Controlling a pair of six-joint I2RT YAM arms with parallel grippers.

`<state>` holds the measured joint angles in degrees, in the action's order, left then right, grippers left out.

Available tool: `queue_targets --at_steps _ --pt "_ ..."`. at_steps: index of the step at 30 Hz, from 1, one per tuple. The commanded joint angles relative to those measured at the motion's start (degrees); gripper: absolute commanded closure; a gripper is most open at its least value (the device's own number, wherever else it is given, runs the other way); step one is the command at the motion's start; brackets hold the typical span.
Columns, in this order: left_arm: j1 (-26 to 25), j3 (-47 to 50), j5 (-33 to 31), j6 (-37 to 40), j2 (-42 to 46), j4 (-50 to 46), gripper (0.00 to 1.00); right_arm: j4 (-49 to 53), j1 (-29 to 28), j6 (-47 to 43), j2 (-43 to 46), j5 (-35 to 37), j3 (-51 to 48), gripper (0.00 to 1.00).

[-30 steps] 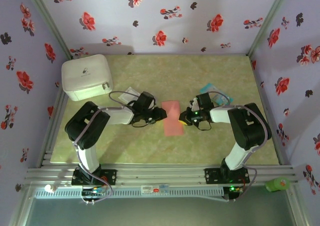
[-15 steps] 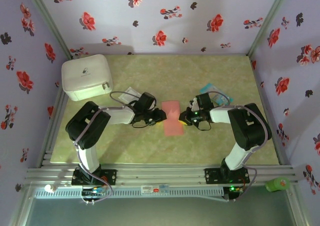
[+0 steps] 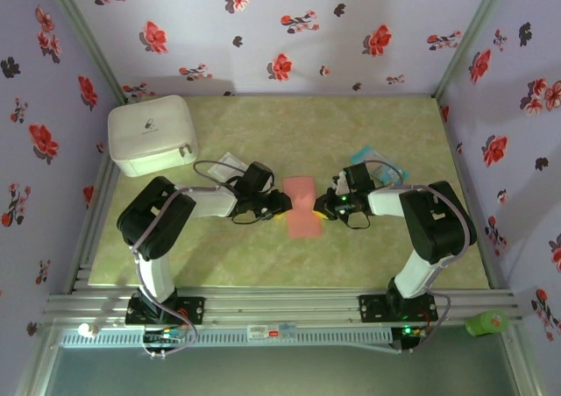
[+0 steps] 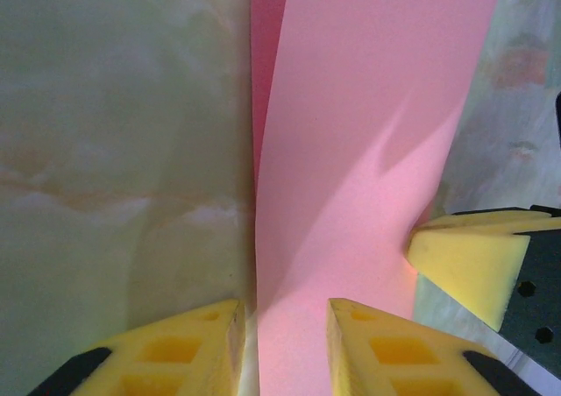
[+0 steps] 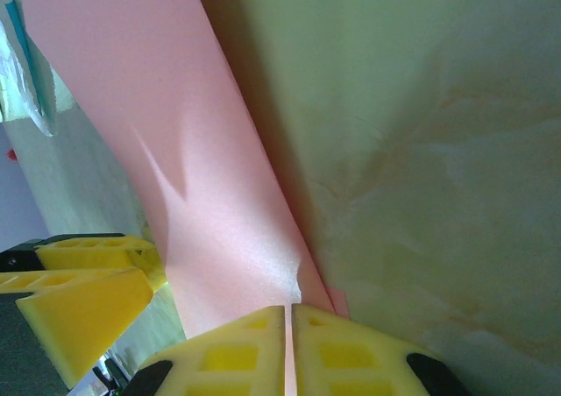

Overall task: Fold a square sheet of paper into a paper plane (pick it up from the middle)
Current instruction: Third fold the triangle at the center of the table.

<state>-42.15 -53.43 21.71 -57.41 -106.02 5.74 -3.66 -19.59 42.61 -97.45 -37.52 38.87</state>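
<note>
The square sheet of paper (image 3: 302, 207), salmon pink, is doubled over into a narrow strip on the table between my two grippers. My left gripper (image 3: 282, 203) is at its left edge. In the left wrist view its yellow jaws (image 4: 285, 348) stand a little apart, and the paper (image 4: 368, 151) runs through the gap with its left edge bowed up. My right gripper (image 3: 321, 206) is at the sheet's right edge. Its fingers (image 5: 289, 348) are pressed together on a thin pink lip of the paper (image 5: 175, 151). The paper plane is not formed.
A white box (image 3: 151, 135) stands at the back left. A pale square packet (image 3: 230, 162) lies behind the left gripper. A teal-and-white packet (image 3: 377, 161) lies behind the right gripper. The floral walls close in the table (image 3: 263, 124) on three sides.
The left jaws have narrowed slightly around the paper's edge. Both arms and the sheet have hardly moved.
</note>
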Motion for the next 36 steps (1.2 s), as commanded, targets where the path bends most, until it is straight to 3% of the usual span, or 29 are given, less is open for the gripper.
queue_targets --at_steps 1,16,25,29,36 --pt "-0.39 -0.89 1.31 -0.80 -1.90 0.59 0.70 4.23 0.31 0.59 -1.21 5.16 -2.42 0.89" --pt "-0.39 0.10 1.19 -1.90 -1.17 3.18 0.80 4.17 0.28 0.72 -0.64 5.38 -2.57 0.89" --pt "-0.30 1.84 0.10 -3.06 0.26 6.08 0.91 3.81 0.26 0.64 0.15 5.25 -2.65 0.83" --pt "-0.18 2.44 -0.09 -3.26 0.94 6.37 0.94 3.67 0.28 0.39 1.13 4.79 -2.18 0.78" --pt "0.20 4.85 -2.91 -4.63 4.83 7.01 0.97 -1.74 -0.08 -1.69 9.87 0.88 -4.16 0.60"
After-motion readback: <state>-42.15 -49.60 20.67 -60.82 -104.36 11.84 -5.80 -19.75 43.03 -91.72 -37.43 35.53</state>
